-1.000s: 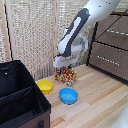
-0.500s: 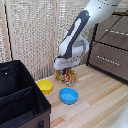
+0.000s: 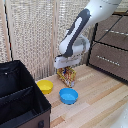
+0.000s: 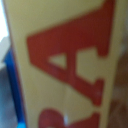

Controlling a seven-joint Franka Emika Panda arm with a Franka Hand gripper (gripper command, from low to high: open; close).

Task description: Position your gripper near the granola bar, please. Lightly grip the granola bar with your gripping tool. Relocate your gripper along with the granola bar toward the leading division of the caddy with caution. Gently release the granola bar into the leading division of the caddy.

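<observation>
The granola bar [image 3: 67, 76] is a yellow and red box standing upright on the wooden floor in front of the curtain. My gripper [image 3: 64, 67] sits directly over its top edge, at the end of the white arm. The fingers are hidden by the box and the gripper body, so I cannot tell whether they are shut on it. In the wrist view the granola bar [image 4: 70, 65] fills the picture with blurred red letters on yellow. The black caddy [image 3: 17, 100] stands at the exterior view's left, and its nearest division [image 3: 20, 107] shows a dark interior.
A yellow bowl [image 3: 45, 87] and a blue bowl [image 3: 69, 95] lie on the floor between the box and the caddy. Brown wooden drawers [image 3: 110, 47] stand at the exterior view's right. A woven curtain [image 3: 35, 35] hangs behind.
The arm and the granola bar stay in nearly the same place across the frames. I cannot tell whether my gripper has closed on the box.
</observation>
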